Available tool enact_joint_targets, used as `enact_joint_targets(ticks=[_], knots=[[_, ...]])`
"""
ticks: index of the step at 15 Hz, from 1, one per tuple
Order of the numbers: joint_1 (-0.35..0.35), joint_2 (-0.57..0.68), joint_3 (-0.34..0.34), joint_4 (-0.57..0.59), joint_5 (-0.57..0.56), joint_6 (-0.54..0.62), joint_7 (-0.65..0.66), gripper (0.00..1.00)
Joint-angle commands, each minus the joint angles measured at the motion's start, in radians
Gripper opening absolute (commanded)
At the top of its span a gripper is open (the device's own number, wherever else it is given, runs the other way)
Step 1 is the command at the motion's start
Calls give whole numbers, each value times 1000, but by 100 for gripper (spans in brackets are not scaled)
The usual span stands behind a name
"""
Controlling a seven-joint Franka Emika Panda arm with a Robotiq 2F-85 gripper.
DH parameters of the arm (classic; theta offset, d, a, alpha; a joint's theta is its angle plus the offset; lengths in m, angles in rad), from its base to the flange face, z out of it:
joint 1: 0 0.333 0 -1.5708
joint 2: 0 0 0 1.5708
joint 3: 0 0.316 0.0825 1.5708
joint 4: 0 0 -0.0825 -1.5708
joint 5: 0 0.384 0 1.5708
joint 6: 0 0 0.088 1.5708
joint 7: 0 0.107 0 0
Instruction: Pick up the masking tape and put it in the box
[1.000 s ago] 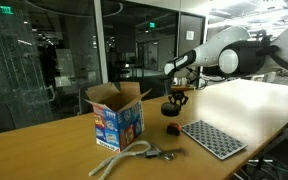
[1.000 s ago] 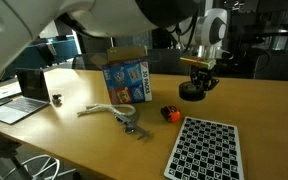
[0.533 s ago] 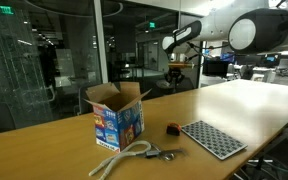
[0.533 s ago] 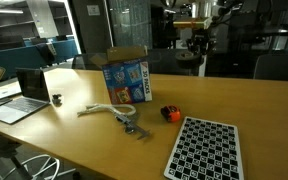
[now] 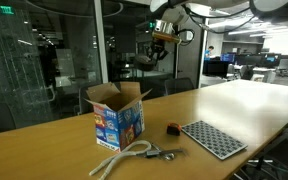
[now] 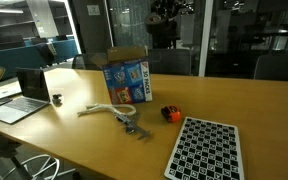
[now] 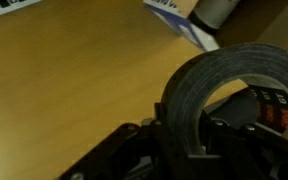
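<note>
Higher than before, our end effector (image 5: 160, 42) grips the masking tape (image 7: 199, 80); we judge the drop into the box (image 5: 119, 120) remains.

— What sits where on the long wooden table (image 5: 44, 150)?
— The small brown cardboard box with printed blue sides (image 5: 116, 115) stands upright on it, with a coiled white rope (image 5: 122, 157) lying just in front. In an exterior view, the small red object (image 6: 168, 114) lies to the right of the rope. The flat grey patterned mat (image 6: 204, 148) lies nearer the camera, and an open laptop (image 6: 14, 100) is well to the box's left.
— And the tape?
— The dark ring-shaped masking tape roll (image 7: 184, 100) sits between the fingers of the gripper (image 5: 161, 36), high above the table and beyond the box.
</note>
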Motion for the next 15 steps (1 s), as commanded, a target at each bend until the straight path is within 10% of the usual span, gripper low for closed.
enact_joint_targets(ticks=[1,15], knots=[[18,-97,60,-96,87,78,-29,16],[-6,-48,206,-350,532,100,-299,16]])
